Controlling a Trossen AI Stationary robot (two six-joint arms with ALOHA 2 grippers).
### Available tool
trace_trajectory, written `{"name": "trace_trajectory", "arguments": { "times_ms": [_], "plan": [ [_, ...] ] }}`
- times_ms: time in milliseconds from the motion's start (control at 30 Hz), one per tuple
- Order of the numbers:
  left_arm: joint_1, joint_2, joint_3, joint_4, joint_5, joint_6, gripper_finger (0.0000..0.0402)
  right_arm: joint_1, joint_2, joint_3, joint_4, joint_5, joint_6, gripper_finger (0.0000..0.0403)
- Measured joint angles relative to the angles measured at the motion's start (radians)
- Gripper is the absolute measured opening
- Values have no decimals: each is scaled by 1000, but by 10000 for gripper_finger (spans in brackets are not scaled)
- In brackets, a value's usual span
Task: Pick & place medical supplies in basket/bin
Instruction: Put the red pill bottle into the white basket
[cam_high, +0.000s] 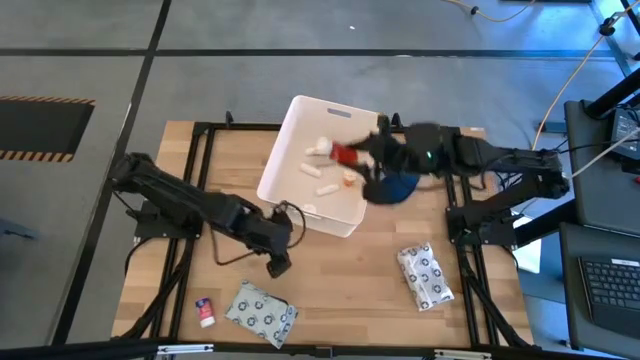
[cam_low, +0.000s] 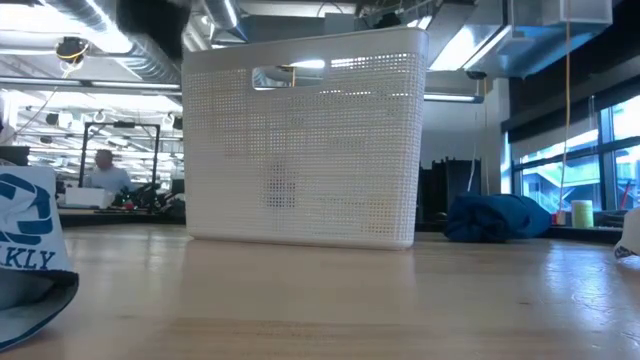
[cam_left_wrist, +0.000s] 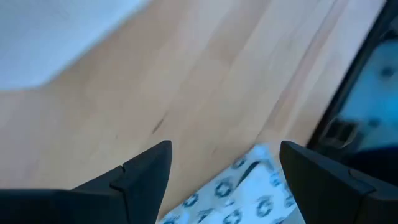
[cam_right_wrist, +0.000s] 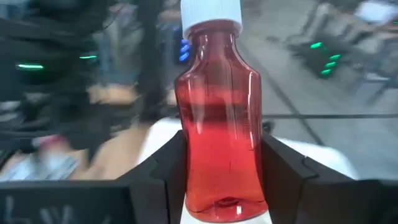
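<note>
The white bin (cam_high: 315, 165) stands at the table's far middle, with several small white and orange supplies inside. My right gripper (cam_right_wrist: 221, 143) reaches over the bin's right side, shut on a red vial (cam_high: 345, 155) with a white cap. My left gripper (cam_high: 278, 262) hangs open above the table just in front of the bin, and a white dotted packet (cam_left_wrist: 242, 193) lies flat on the wood below it. A second dotted packet (cam_high: 425, 275) lies flat at the near right. A small red and white item (cam_high: 205, 311) lies at the near left. My right gripper pinches the red vial's lower body (cam_right_wrist: 217, 180) between its two fingers, one on each side. The fingers come roughly level from the table's right. The vial's white cap (cam_right_wrist: 210, 14) points away from the wrist. The vial is lifted clear, over the bin's inside.
A dark blue cloth bundle (cam_high: 392, 188) lies on the table against the bin's right side, under my right arm. Black frame rails (cam_high: 200, 180) run along the table's left and right sides. Bare wood lies between the two packets at the near middle.
</note>
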Motion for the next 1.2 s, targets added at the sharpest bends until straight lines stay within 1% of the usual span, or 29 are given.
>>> {"name": "trace_trajectory", "arguments": {
  "times_ms": [100, 167, 233, 333, 533, 700, 967, 1200],
  "plan": [
    [-3, -64, 32, 4, -92, -50, 290, -76, 39, -1, 53, -27, 2, 156],
    [-4, -103, 44, 5, -157, -61, 290, -117, 76, -1, 78, -83, 4, 156],
    [-8, -136, 46, 8, -218, -61, 290, -150, 122, -1, 92, -138, 0, 156],
    [-11, -171, 46, 4, -277, -23, 290, -183, 204, -2, 92, -151, -2, 156],
    [-10, -185, 45, 1, -290, 92, 290, -237, 377, -2, 94, -152, -1, 156],
    [-10, -185, 45, -3, -290, 153, 290, -265, 496, -2, 87, -152, 0, 156],
    [-9, -185, 45, -6, -274, 215, 290, -286, 608, -2, 24, -154, 1, 157],
    [-8, -185, 45, -7, -273, 275, 290, -303, 655, -2, -9, -154, 13, 172]
  ]
}}
